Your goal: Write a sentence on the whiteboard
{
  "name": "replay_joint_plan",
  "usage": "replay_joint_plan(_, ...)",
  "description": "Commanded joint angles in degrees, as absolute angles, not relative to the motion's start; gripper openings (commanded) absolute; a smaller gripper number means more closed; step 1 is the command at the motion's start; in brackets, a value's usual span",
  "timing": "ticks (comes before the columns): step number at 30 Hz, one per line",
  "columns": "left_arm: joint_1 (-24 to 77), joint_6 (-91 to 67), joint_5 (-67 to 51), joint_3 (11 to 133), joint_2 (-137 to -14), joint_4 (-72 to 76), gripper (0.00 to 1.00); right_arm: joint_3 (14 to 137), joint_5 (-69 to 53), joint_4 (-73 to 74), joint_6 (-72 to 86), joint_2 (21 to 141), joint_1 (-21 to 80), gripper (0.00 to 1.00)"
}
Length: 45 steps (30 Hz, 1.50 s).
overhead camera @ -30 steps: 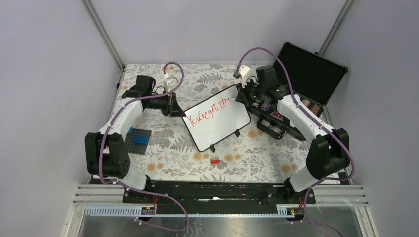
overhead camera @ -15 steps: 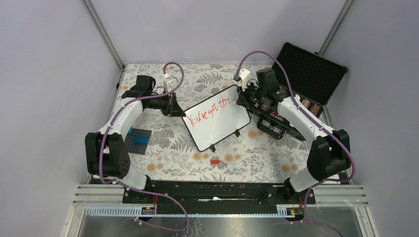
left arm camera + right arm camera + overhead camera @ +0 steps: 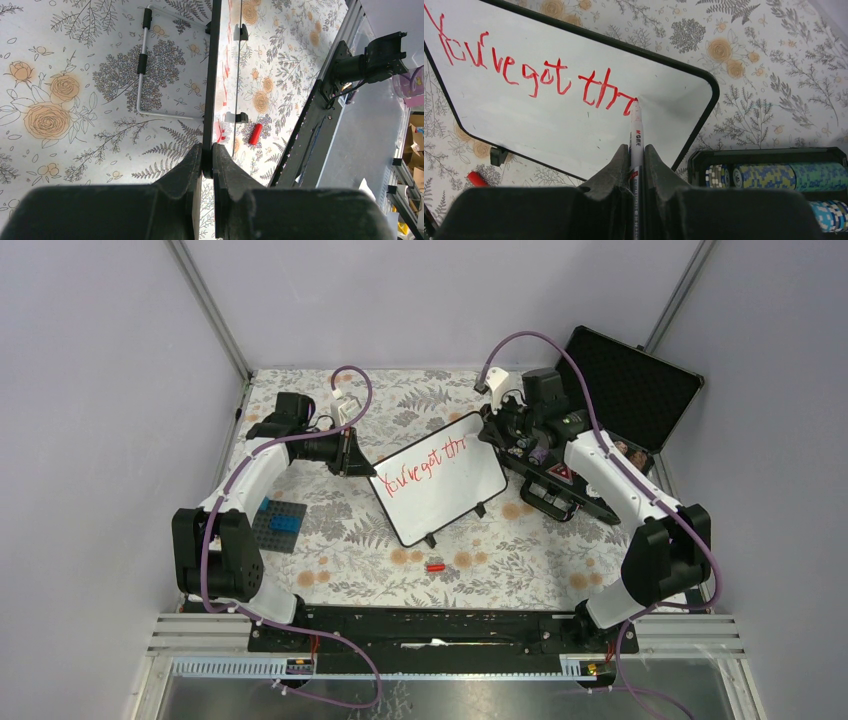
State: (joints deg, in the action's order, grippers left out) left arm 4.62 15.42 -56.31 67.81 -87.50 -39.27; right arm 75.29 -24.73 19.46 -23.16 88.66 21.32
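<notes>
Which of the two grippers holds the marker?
The right gripper: its marker tip touches the whiteboard. The left gripper only clamps the whiteboard's edge.

Whiteboard (image 3: pixel 226 75) edge-on, its rim between the fingers (image 3: pixel 182 172) (red cap (image 3: pixel 255 134) nearby).

The whiteboard (image 3: pixel 440 492) is set askew at the middle of the surface (image 3: pixel 350 565). Its left edge is clamped between the left arm's fingers (image 3: pixel 182 170). At its far right corner a marker (image 3: pixel 636 140) is held between the right arm's fingers (image 3: pixel 606 175), with the tip touching the board at the end of the sentence (image 3: pixel 534 75), which is laid across the far half. A small cap (image 3: pixel 435 566) is found in front of the board, a brick plate (image 3: pixel 280 525) to its near left, and an open case (image 3: pixel 625 390) behind it to the right.
</notes>
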Motion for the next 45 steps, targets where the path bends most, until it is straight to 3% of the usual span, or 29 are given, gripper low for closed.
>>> replay_joint_plan(1, 5.27, 17.40, -53.43, 69.18, -88.20, -37.21, 0.00, 78.68, -26.34, 19.35, -22.95, 87.27, 20.93, 0.00)
replay_joint_plan(25, 5.34, 17.57, -53.05, 68.96, -88.23, -37.22, 0.00, 79.34, -25.72, 17.93, -22.79, 91.81, 21.10, 0.00)
replay_joint_plan(45, 5.36, 17.44, -53.03, 68.87, -87.66, -37.17, 0.00, 76.37, -25.86, 17.92, -22.44, 85.74, 19.84, 0.00)
